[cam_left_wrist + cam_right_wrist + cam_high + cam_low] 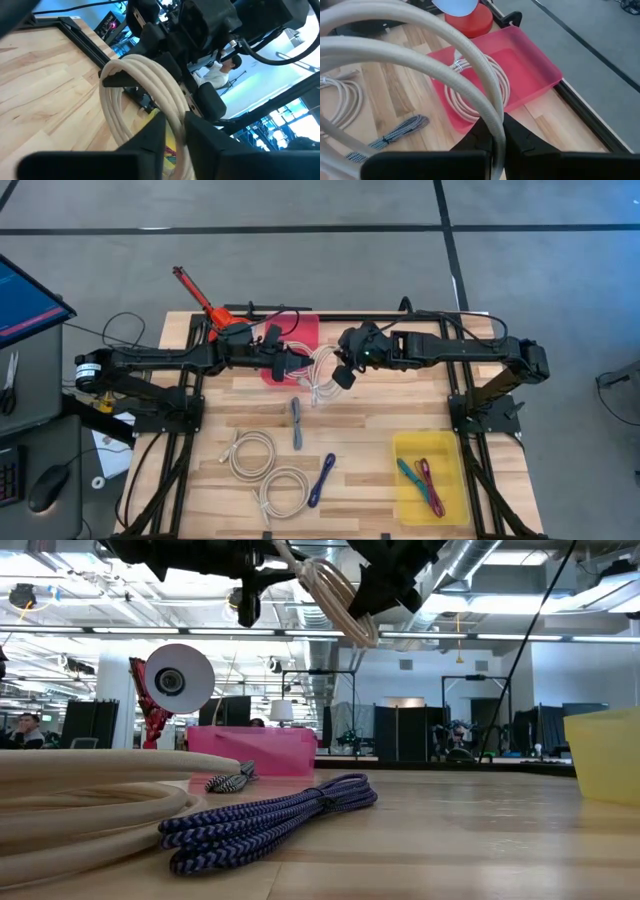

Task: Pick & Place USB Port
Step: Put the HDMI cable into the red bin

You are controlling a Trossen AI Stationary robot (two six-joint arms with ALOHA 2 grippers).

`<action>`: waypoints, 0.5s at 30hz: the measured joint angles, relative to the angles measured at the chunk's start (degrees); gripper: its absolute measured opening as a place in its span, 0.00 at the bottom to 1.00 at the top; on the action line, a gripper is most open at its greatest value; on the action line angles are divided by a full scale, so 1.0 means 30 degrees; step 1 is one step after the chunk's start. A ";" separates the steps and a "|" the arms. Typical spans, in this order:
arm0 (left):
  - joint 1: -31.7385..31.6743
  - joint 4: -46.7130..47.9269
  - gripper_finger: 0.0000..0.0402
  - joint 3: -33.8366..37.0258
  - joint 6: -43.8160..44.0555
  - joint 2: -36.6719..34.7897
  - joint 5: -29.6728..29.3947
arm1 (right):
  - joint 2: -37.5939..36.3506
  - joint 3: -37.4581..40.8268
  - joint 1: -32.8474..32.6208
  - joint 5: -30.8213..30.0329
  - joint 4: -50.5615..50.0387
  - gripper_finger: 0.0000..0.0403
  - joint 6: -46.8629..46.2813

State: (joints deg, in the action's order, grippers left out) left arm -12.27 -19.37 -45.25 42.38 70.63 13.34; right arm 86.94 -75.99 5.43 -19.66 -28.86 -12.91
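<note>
Nearest the low camera we saw a cream cable coil (pixel 70 805) lying on the wooden table (pixel 460 840), with a blue braided cable (pixel 265 820) just beside it.

Above them, our right gripper (pixel 345 372) was closed on a looped cream cable (pixel 322 375), its two dark fingers (pixel 517 135) pinched tight around one strand. Our left gripper (pixel 290 363) met the same loop from the other side, its fingers (pixel 150 137) still closing on the cable. Between them the loop hung in the air, clear of the table, over the near edge of the pink tray (pixel 300 330).

Outward from there, that pink tray at the back of the table held another coiled cream cable (pixel 470 92). A grey braided cable (pixel 296 423) lay on the wood in front of the grippers. Farther forward we saw two cream coils side by side, and the blue braided cable to their right. At the front right stood a yellow bin (pixel 430 478) with a teal cable (pixel 412 474) and a red cable (pixel 432 488) inside it.
</note>
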 joint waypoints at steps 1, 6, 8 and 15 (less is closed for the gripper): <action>0.0000 0.0004 0.12 0.0000 0.0026 0.0000 0.0000 | 0.0000 0.0000 0.0000 -0.0038 0.0000 0.01 0.0006; -0.0007 -0.0003 0.04 0.0000 -0.0445 0.0000 -0.0016 | 0.0000 0.0000 0.0000 -0.0059 0.0000 0.01 0.0006; -0.0007 -0.0011 0.05 0.0000 -0.0474 0.0000 0.0000 | 0.0000 0.0000 0.0000 -0.0051 0.0000 0.02 0.0006; -0.0288 0.0157 0.03 0.0036 -0.1619 0.0044 0.0036 | 0.0000 0.0000 -0.0045 0.0116 -0.1227 0.20 -0.0080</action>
State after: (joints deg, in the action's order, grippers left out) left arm -13.14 -18.90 -45.15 37.52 70.76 13.45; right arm 86.94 -75.99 5.30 -19.31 -32.54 -13.15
